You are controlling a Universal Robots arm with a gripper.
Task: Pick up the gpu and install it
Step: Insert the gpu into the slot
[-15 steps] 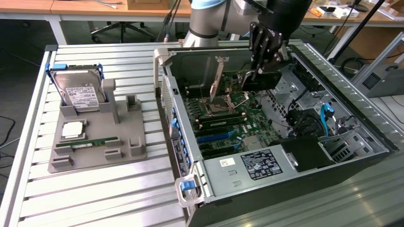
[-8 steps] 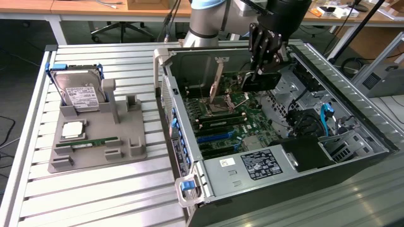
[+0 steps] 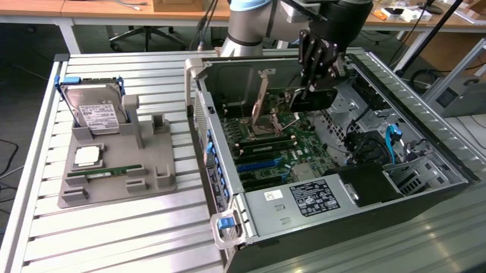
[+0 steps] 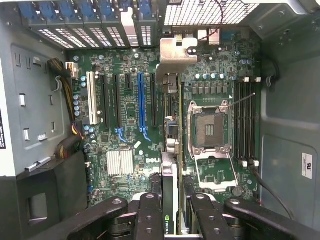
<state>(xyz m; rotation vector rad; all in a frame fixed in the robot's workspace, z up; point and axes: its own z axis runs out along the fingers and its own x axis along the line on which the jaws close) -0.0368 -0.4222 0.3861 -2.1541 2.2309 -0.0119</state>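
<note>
**Gripping the gpu (image 3: 313, 101) above the motherboard (image 3: 304, 139)**

The gripper (image 3: 317, 86) is clenched on the gpu, pinching the thin card by its two faces. In the exterior view the card hangs as a dark slab inside the open computer case (image 3: 227, 79), over the far part of the board and near the CPU socket (image 3: 267, 122).

From the wrist view the gpu (image 4: 171, 170) is seen edge-on, running away from the fingers (image 4: 150, 210) to its silver end bracket (image 4: 177, 52) by the rear slot covers. It lines up between the long blue slot (image 4: 141, 100) and the CPU socket (whether its lower edge touches the board cannot be told).

Outside the case, on the slatted table (image 3: 114, 239), a grey holder (image 3: 156, 165) carries a hard drive (image 3: 95, 111) standing on edge and a narrow green RAM stick (image 3: 106, 170) lying flat.
</note>
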